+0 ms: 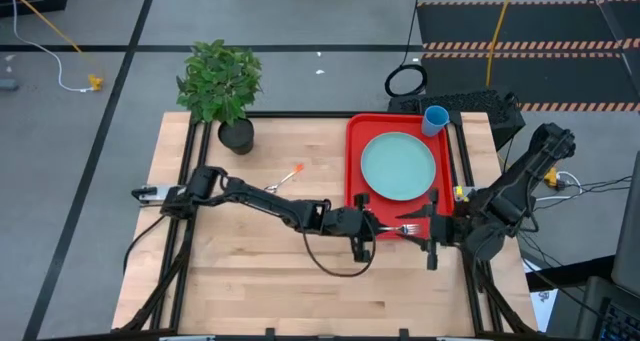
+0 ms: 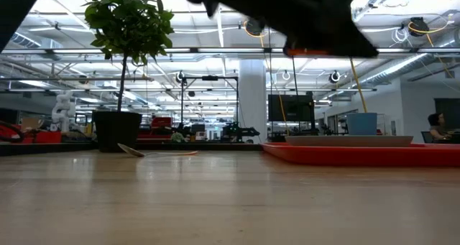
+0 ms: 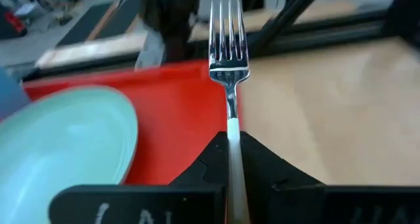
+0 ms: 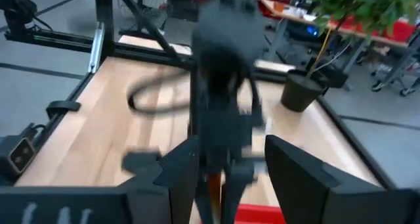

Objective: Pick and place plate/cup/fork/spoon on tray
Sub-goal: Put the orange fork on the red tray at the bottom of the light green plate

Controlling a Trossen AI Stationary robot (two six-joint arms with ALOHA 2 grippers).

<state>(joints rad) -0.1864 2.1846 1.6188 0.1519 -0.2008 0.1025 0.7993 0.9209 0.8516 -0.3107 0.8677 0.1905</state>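
Note:
My left gripper (image 1: 375,226) reaches from the table's left over the near part of the red tray (image 1: 360,196) and is shut on the fork (image 3: 230,53). The fork's tines point toward my right gripper (image 1: 433,236). That gripper stands part open over the tray's near right corner, its fingers to either side of the tines. The turquoise plate (image 1: 398,166) lies on the tray. The blue cup (image 1: 435,119) stands upright at the tray's far right corner. The orange-handled spoon (image 1: 288,177) lies flat on the bare wood, left of the tray. My left gripper pinches the fork's handle (image 3: 231,137) between its two fingers. The fingers come from the table's left, close to level, and lie along the fork. The neck and tines (image 3: 228,33) stick out ahead of the fingertips. The fork is lifted clear, over the tray's near edge.
A potted plant (image 1: 222,86) stands at the table's far left. Bare wood lies near and left of the tray (image 2: 359,155). A black cable (image 1: 335,266) loops under my left arm. Black rails run along the table's edges.

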